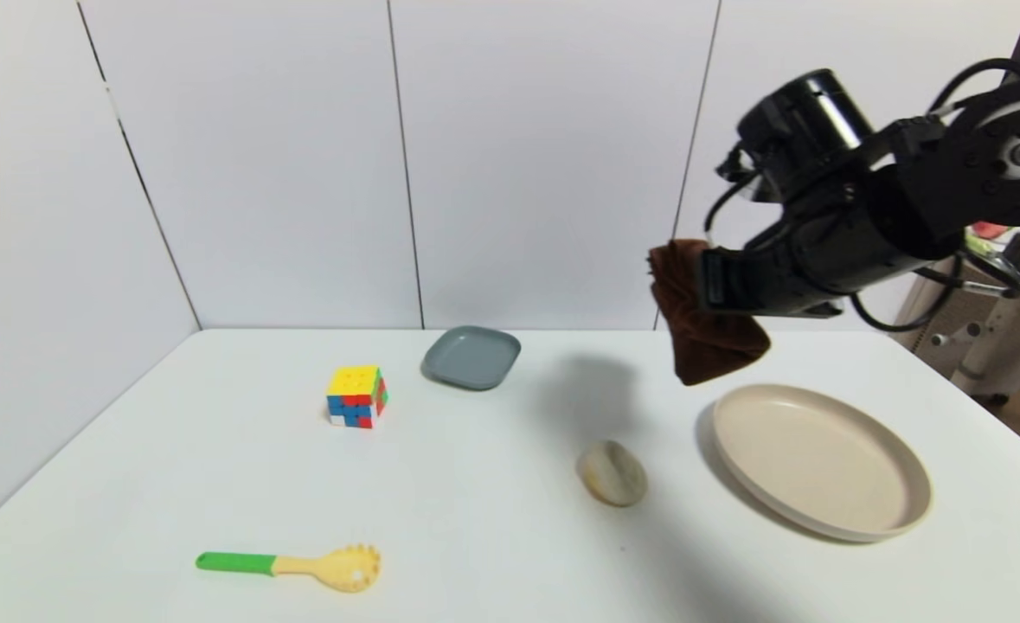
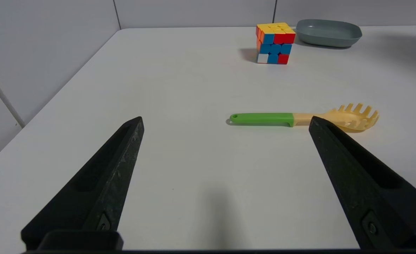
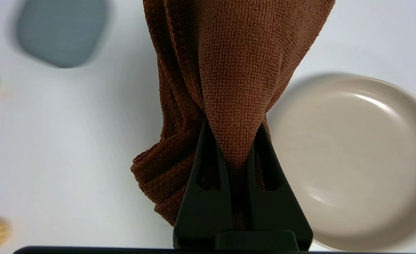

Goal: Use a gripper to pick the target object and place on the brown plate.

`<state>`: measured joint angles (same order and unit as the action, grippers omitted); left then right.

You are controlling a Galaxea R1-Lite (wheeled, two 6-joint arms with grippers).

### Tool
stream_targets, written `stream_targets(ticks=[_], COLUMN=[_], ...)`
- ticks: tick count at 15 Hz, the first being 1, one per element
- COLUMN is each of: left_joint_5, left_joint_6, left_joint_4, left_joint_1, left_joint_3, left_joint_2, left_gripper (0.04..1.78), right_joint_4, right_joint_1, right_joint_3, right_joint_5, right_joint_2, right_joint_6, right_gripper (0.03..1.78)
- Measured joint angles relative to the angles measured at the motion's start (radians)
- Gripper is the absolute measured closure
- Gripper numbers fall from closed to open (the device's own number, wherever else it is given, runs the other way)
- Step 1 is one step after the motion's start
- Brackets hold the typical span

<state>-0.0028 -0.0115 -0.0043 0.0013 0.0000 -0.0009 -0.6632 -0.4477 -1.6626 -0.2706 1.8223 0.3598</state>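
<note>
My right gripper (image 1: 702, 281) is shut on the dark brown terry towel (image 1: 702, 333) and holds it high above the table, just beyond the far left rim of the beige-tan plate (image 1: 821, 459). The towel hangs bunched from the jaws. In the right wrist view the gripper (image 3: 233, 132) pinches the towel (image 3: 236, 67), and the plate (image 3: 352, 155) lies beside it below. My left gripper (image 2: 225, 121) is open and empty, well above the near left of the table; it is out of the head view.
A cream oval bun-like lump (image 1: 612, 472) lies left of the plate. A grey square dish (image 1: 472, 356) and a colourful cube (image 1: 356, 396) stand farther back. A spaghetti spoon with a green handle (image 1: 293, 567) lies at the front left, also in the left wrist view (image 2: 299, 118).
</note>
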Motion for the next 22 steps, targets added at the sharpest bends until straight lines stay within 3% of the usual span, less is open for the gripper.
stream_targets(ticks=[2, 4, 7, 9, 11, 15, 19, 22], left_joint_5=[0.0, 0.0, -0.001, 0.0, 0.0, 0.0, 0.0, 0.0], left_joint_6=[0.0, 0.0, 0.0, 0.0, 0.0, 0.0, 0.0, 0.0], left_joint_4=[0.0, 0.0, 0.0, 0.0, 0.0, 0.0, 0.0, 0.0], left_joint_1=[0.0, 0.0, 0.0, 0.0, 0.0, 0.0, 0.0, 0.0], left_joint_3=[0.0, 0.0, 0.0, 0.0, 0.0, 0.0, 0.0, 0.0], left_joint_2=[0.0, 0.0, 0.0, 0.0, 0.0, 0.0, 0.0, 0.0], left_gripper=[0.13, 0.13, 0.13, 0.13, 0.13, 0.13, 0.13, 0.13], right_joint_4=[-0.001, 0.001, 0.046, 0.141, 0.227, 0.243, 0.24, 0.24], right_joint_1=[0.101, 0.162, 0.21, 0.229, 0.25, 0.289, 0.299, 0.308], right_joint_3=[0.141, 0.264, 0.373, 0.443, 0.499, 0.531, 0.574, 0.659], right_joint_5=[0.001, 0.008, 0.066, 0.077, 0.078, 0.079, 0.08, 0.083], right_joint_2=[-0.07, -0.123, -0.149, -0.14, -0.129, -0.116, -0.184, -0.331], right_joint_6=[-0.029, -0.044, -0.049, -0.055, -0.075, -0.095, -0.135, -0.2], right_gripper=[1.67, 1.67, 1.67, 1.67, 1.39, 0.86, 0.56, 0.41])
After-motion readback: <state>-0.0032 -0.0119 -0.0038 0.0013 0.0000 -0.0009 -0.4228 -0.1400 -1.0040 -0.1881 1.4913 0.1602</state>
